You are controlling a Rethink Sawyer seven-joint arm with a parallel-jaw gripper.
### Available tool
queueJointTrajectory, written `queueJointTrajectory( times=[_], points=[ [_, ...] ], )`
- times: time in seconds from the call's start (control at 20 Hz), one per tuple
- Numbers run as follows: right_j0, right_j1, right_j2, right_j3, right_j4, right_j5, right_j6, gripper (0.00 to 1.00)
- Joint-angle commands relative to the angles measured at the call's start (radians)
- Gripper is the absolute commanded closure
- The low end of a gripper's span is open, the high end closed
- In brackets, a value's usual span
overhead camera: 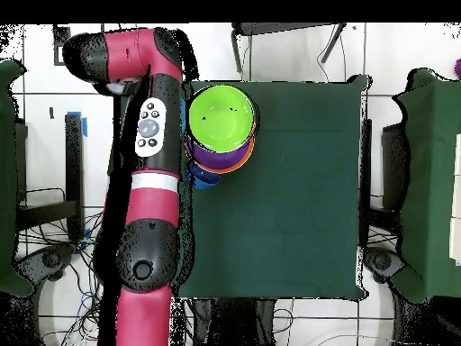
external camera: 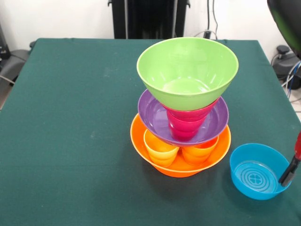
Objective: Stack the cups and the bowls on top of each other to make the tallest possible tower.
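Where the gripper (external camera: 288, 178) showed at the right edge of the front view, a dark finger ran down from a red part and hung above the rim of the light blue bowl (external camera: 256, 172); whether the gripper was spread or closed could not be told. The blue bowl sat upright on the green table (external camera: 70, 132), just beside the tower (external camera: 183, 108) and apart from it. The tower stood near the table's middle in that view. Its base was the orange bowl (external camera: 181, 167), holding a yellow cup (external camera: 161, 149) and an orange cup (external camera: 200, 153) side by side. On these rested the purple bowl (external camera: 153, 115), with a red piece (external camera: 186, 125) inside it, and the lime bowl (external camera: 188, 70) on top, tilted slightly. From overhead, the arm (overhead camera: 149, 180) lay along the table's left edge, beside the tower.
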Motion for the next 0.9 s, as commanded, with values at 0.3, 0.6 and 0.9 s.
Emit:
queueJointTrajectory(
  times=[0.3, 0.6, 0.9],
  points=[
    [0.166, -0.067, 0.416, 0.306, -0.36, -0.098, -0.209, 0.0],
    [0.189, -0.058, 0.481, 0.356, -0.435, -0.176, -0.198, 0.0],
    [0.197, -0.032, 0.52, 0.358, -0.48, -0.241, -0.174, 0.0]
  ],
)
